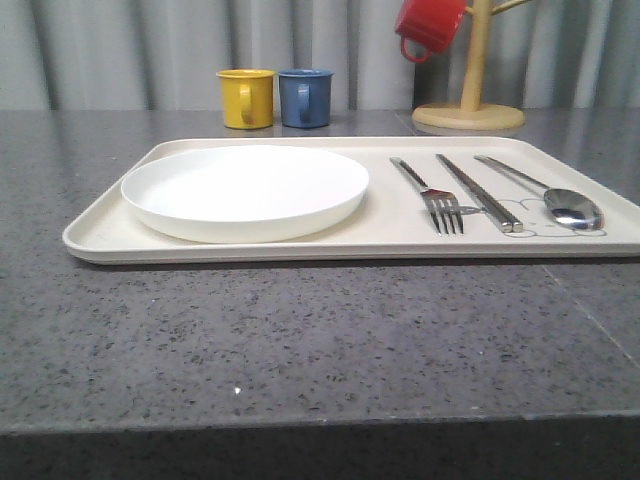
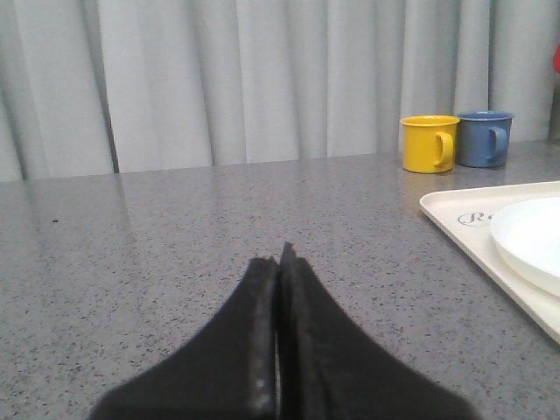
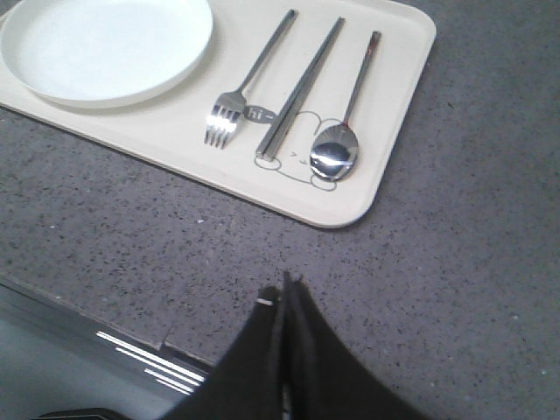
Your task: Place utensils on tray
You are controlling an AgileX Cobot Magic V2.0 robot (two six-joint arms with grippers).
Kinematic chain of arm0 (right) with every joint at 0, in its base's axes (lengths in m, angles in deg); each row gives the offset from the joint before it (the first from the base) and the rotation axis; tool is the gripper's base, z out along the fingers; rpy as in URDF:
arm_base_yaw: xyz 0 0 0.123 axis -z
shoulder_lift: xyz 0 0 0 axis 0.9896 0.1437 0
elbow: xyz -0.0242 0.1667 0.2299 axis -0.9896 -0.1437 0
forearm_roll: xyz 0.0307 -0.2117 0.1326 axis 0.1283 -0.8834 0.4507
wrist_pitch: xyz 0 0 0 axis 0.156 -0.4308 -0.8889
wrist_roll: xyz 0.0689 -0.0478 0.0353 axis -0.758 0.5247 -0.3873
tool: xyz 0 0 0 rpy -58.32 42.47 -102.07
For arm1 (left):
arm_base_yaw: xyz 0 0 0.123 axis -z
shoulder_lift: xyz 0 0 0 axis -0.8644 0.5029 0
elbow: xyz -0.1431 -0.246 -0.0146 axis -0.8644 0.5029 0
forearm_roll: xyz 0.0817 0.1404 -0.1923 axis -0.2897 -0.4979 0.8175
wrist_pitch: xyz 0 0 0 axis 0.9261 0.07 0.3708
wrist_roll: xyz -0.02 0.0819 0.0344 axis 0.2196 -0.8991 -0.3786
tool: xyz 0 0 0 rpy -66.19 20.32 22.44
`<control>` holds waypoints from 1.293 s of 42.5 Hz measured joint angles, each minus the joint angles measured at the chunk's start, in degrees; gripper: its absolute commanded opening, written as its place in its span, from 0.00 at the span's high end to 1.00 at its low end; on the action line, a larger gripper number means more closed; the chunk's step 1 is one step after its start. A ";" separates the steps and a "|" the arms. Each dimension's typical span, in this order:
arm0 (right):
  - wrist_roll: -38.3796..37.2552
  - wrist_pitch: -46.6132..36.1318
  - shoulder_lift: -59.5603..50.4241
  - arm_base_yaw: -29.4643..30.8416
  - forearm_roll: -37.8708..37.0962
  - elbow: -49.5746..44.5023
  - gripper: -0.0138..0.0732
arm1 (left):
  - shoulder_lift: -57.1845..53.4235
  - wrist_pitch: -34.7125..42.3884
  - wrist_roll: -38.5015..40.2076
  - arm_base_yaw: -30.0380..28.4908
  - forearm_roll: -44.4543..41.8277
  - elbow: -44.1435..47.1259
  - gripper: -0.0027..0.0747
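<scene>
Lying side by side on the tray (image 1: 400, 235) beside the plate (image 3: 105, 48), the fork (image 3: 249, 83), sticks (image 3: 302, 87) and spoon (image 3: 346, 118) run lengthwise away from the right claw (image 3: 284, 289). Both claws, left claw (image 2: 280, 262) included, are pressed together, holding nothing, over the tabletop (image 1: 300, 340).

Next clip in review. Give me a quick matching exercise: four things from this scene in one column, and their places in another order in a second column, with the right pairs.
Things:
1. fork
2. spoon
3. white plate
4. red mug

Places:
A. hanging on the wooden mug stand
B. left part of the tray
C. rightmost of the utensils
D. between the plate and the metal sticks

Pairs: 1-D, 2-C, 3-B, 4-A
</scene>
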 measured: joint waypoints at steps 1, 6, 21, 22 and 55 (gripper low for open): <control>0.00 -1.72 -0.82 0.30 -0.09 -1.35 0.92 | 0.00 0.00 0.00 0.00 0.00 0.00 0.99; 0.00 -13.38 -5.34 2.61 -0.53 -10.75 0.92 | 0.00 0.00 0.00 0.00 0.09 0.00 0.99; 0.00 -51.56 -23.13 8.78 -0.98 -39.54 0.92 | 0.00 0.00 0.00 0.00 0.09 0.00 0.99; 0.00 -52.78 -24.18 9.11 -0.98 -40.73 0.92 | 0.00 0.00 0.00 0.00 0.09 0.00 0.99; 0.00 -50.72 -26.97 12.78 3.71 -42.43 0.92 | 0.00 0.00 0.13 0.00 0.09 0.00 0.99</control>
